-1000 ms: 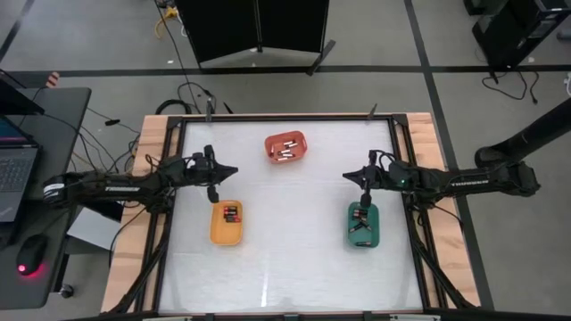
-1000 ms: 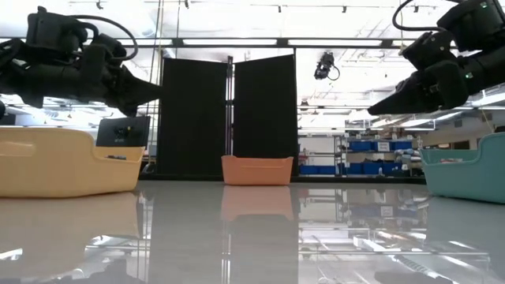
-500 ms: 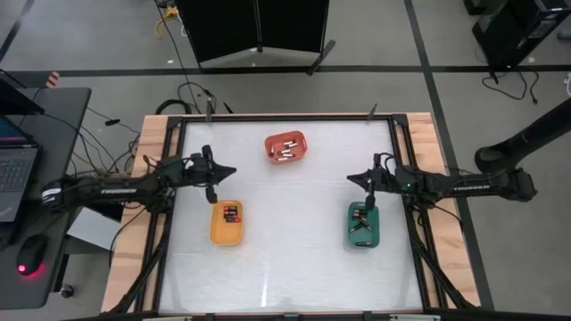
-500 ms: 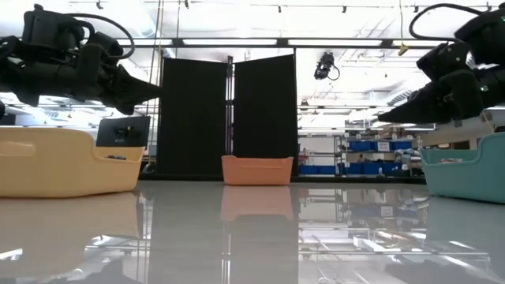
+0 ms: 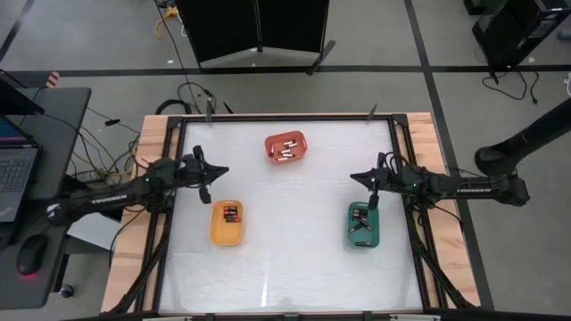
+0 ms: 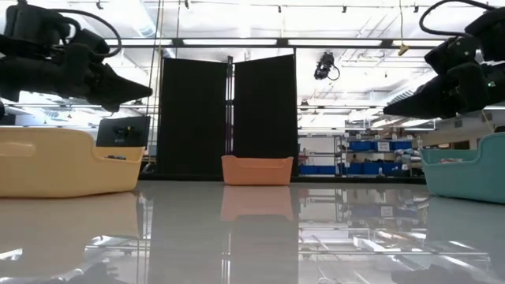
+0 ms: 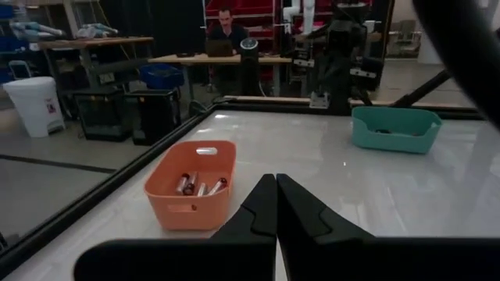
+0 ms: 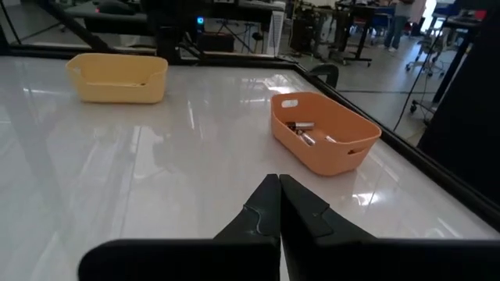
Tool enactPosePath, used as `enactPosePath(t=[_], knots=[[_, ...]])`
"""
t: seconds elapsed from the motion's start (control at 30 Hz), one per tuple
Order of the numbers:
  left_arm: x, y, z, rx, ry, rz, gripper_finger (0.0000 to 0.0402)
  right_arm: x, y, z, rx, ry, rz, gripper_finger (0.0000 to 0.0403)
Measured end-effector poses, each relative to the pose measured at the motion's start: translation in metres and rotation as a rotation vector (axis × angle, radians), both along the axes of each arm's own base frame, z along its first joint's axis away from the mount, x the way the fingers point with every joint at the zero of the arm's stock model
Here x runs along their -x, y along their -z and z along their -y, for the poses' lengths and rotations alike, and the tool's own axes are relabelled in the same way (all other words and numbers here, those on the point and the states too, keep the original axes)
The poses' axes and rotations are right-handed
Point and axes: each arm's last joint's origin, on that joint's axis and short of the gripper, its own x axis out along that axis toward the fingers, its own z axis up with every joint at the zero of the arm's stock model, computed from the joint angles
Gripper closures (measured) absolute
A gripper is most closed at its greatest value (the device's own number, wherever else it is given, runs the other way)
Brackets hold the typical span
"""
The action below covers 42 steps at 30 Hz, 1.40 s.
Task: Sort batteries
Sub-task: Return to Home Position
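High view: left gripper (image 5: 219, 170) hovers over the table's (image 5: 294, 263) left side, just beyond the yellow tray (image 5: 221, 234). Right gripper (image 5: 355, 177) hovers at the right, just beyond the green tray (image 5: 367, 240). Batteries (image 5: 285, 151) lie in all three trays, with the orange tray (image 5: 271, 143) at far centre.
Low view: both grippers hang above the tabletop, tips pointing inward, with yellow at left, orange far and green at right.
Left wrist view: left gripper pressed closed, holding nothing. Several batteries show in the orange tray, and a person (image 7: 226, 23) sits beyond the table.
Right wrist view: right gripper likewise closed and empty. The orange and yellow trays lie ahead.
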Motion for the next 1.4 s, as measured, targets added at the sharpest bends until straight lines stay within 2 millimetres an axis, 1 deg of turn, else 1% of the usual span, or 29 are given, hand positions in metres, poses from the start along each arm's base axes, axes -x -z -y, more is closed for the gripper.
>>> enactPosePath(t=[0.17, 0.3, 0.33, 0.4, 0.5, 0.73, 0.83, 0.9, 1.03, 1.1, 1.13, 1.27, 1.4], knots=[[0.011, 0.002, 0.005, 0.004, 0.008, -0.016, 0.0396, 0.0, 0.0, 0.0, 0.004, -0.003, 0.003, 0.0397], [0.021, -0.003, 0.008, -0.024, 0.002, 0.057, 0.0396, 0.001, -0.001, 0.0, -0.007, -0.004, 0.016, 0.0397], [0.021, -0.005, 0.008, -0.044, 0.001, 0.072, 0.0396, 0.001, -0.002, -0.001, -0.007, -0.005, 0.021, 0.0397], [0.021, -0.003, 0.007, -0.056, -0.028, 0.03, 0.0396, 0.001, -0.003, -0.001, -0.006, -0.011, 0.034, 0.0397], [0.021, -0.001, 0.006, -0.05, -0.07, 0.026, 0.0394, 0.003, -0.005, -0.002, -0.007, -0.02, 0.061, 0.0397], [0.021, -0.001, 0.006, -0.041, -0.084, 0.025, 0.0391, 0.01, -0.016, -0.003, 0.008, -0.058, 0.17, 0.0398], [0.021, -0.001, 0.005, -0.041, -0.089, 0.025, 0.0391, 0.017, -0.024, -0.004, 0.016, -0.059, 0.131, 0.0398], [0.021, -0.001, 0.005, -0.041, -0.098, 0.024, 0.0391, 0.023, -0.029, -0.001, -0.01, 0.029, 0.075, 0.0398], [0.022, -0.001, 0.005, -0.047, -0.122, 0.024, 0.039, 0.023, -0.029, -0.001, -0.023, 0.05, 0.072, 0.0398], [0.022, -0.001, 0.004, -0.044, -0.132, 0.029, 0.039, 0.019, -0.024, 0.0, -0.005, 0.053, 0.116, 0.0398], [0.022, -0.002, 0.004, -0.043, -0.135, 0.033, 0.039, 0.018, -0.024, 0.001, 0.004, 0.051, 0.14, 0.0398], [0.022, -0.002, 0.004, -0.042, -0.143, 0.041, 0.039, 0.014, -0.021, 0.002, 0.022, 0.017, 0.214, 0.0398], [0.022, -0.003, 0.004, -0.043, -0.144, 0.043, 0.039, 0.013, -0.018, 0.005, -0.023, -0.028, 0.219, 0.0398]])
